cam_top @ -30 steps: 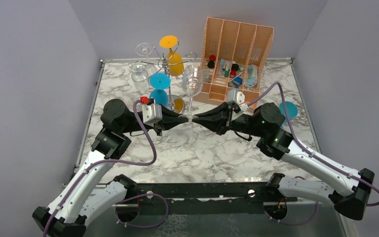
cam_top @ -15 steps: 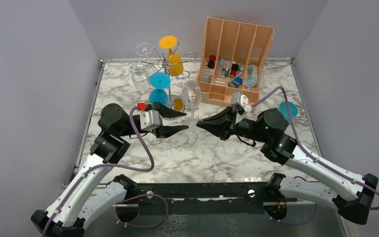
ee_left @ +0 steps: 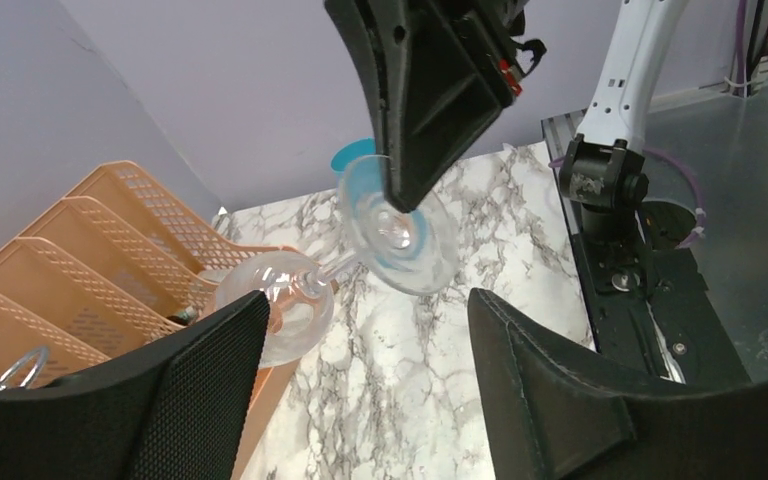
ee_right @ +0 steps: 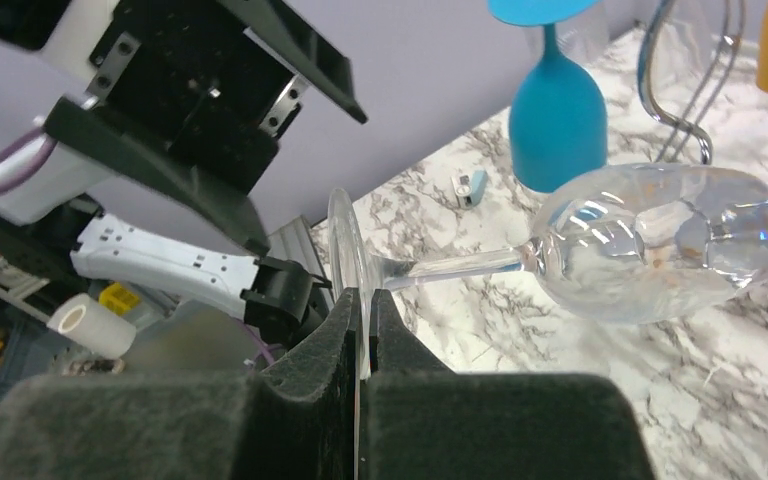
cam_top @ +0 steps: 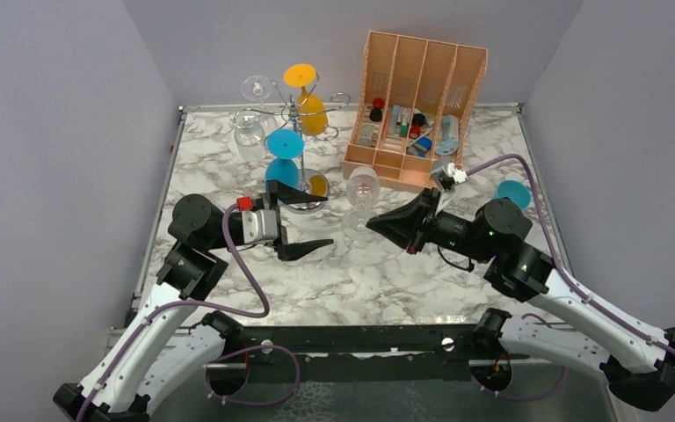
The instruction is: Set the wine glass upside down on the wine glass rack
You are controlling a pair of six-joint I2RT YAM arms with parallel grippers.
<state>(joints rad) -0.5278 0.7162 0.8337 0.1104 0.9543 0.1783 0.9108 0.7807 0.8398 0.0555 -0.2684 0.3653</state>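
A clear wine glass (cam_top: 362, 185) lies tilted almost on its side above the marble table, bowl toward the back. My right gripper (cam_top: 376, 221) is shut on the rim of its round foot (ee_right: 344, 245), and the bowl (ee_right: 660, 240) sticks out to the right in the right wrist view. My left gripper (cam_top: 316, 223) stands wide open to the left of the glass, touching nothing; the glass (ee_left: 285, 300) shows beyond its fingers. The wine glass rack (cam_top: 296, 132) stands at the back left, with an orange glass (cam_top: 311, 109), a blue glass (cam_top: 282, 163) and a clear glass (cam_top: 249, 126) hanging on it.
An orange slotted organiser (cam_top: 422, 79) with small items stands at the back right, close behind the held glass. A blue cup (cam_top: 514, 193) shows beside the right arm. Grey walls close in the table (cam_top: 360, 272) on three sides.
My left gripper let go of the glass and opened wide. My right gripper kept the foot and tipped the glass from upright toward horizontal.
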